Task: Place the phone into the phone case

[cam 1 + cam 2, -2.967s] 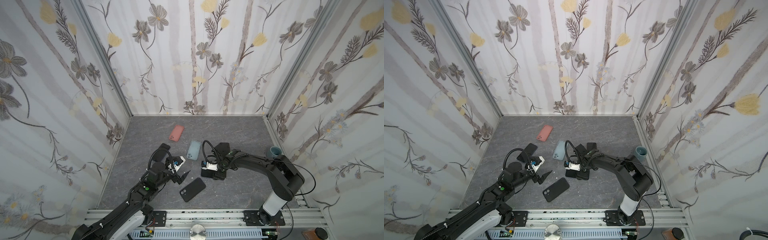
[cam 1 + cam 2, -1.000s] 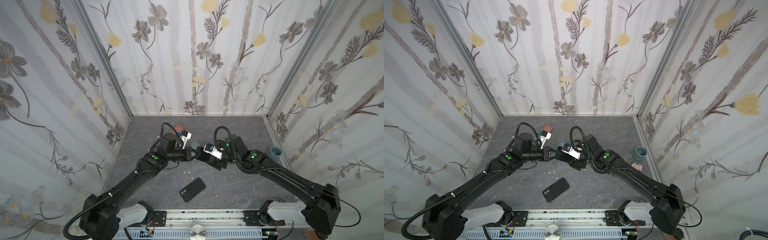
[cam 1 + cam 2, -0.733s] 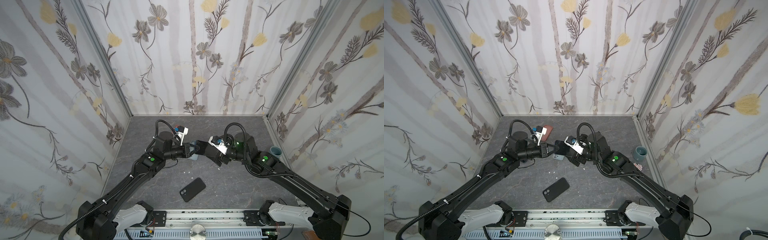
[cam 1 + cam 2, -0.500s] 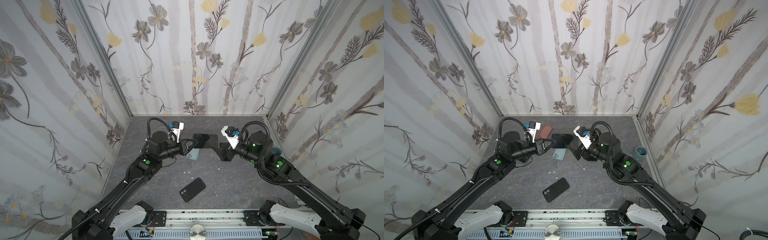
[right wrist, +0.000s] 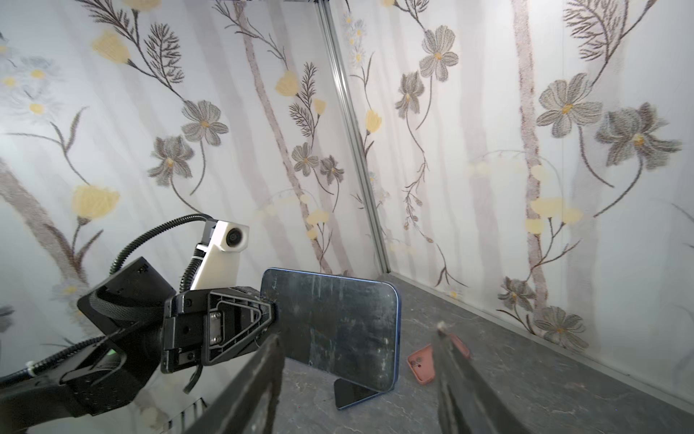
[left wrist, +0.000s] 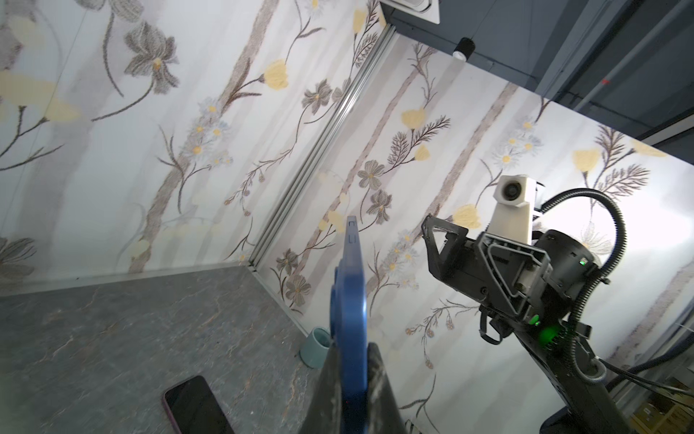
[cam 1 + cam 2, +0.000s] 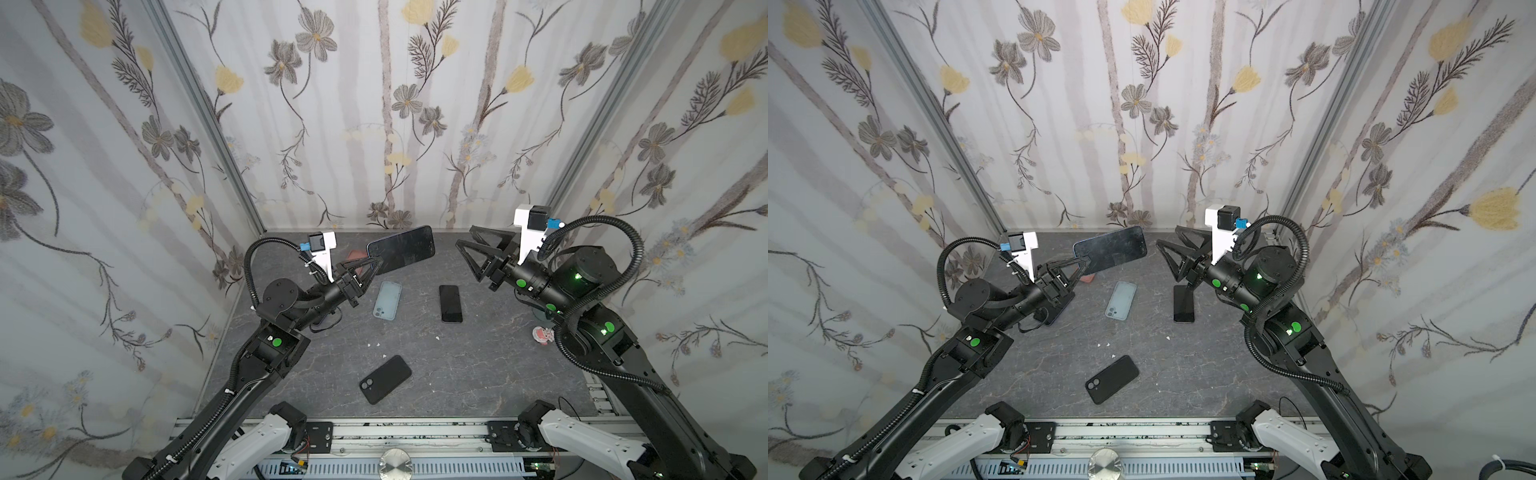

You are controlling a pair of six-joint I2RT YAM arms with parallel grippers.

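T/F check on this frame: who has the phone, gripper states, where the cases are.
1. The left gripper holds the blue phone up off the table. True.
2. The right gripper grips the phone too. False: its jaws stand open, apart from the phone.
3. The phone sits in the light blue case. False: that case lies on the table without it.
4. A black case lies near the front edge. True.
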